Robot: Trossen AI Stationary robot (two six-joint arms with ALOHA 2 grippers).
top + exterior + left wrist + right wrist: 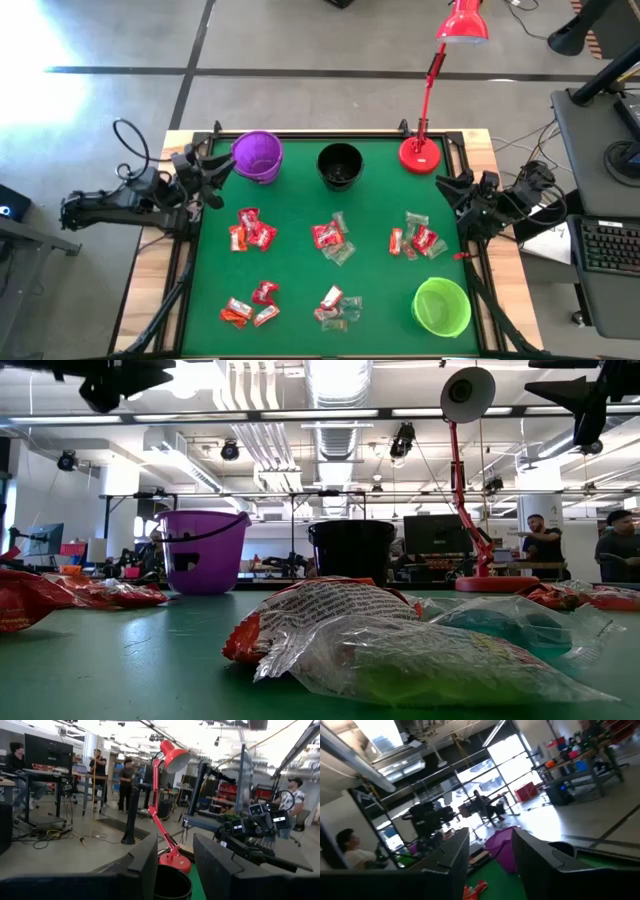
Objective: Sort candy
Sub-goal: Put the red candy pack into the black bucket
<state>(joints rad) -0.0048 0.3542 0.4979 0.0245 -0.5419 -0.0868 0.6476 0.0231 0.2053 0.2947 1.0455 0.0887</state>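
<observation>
We saw a green mat covering the surface [300,200], framed in black rails with a wooden border, on a grey floor crossed by dark lines. The low view looked level across the mat into an open workshop with ceiling ducts, strip lights, monitors and benches; two people [545,540] stood far back on that view's right, and more people showed in both wrist views.

Three cups stood on the mat: a purple cup [257,155] just beside the left claw [205,170], a black cup [339,165] between the two arms toward the far edge, and a green cup [441,305] at the near corner, nearer the right claw [458,192]. One red desk lamp [421,153] stood by the far edge, near the right claw, its shade leaning out past the surface.

The candy lay in five loose heaps between the claws. On the left claw's side were a red heap [250,230] and another red heap [250,305]; in the middle a mixed red and pale heap [333,240] and a mostly clear heap [336,307]; toward the right claw a red and clear heap [415,238]. We could not count single sweets.

Both claws hung at the side edges, above the mat, touching nothing. Each wrist view showed its fingers [142,865] [455,855] parted with a clear gap and nothing between them.
</observation>
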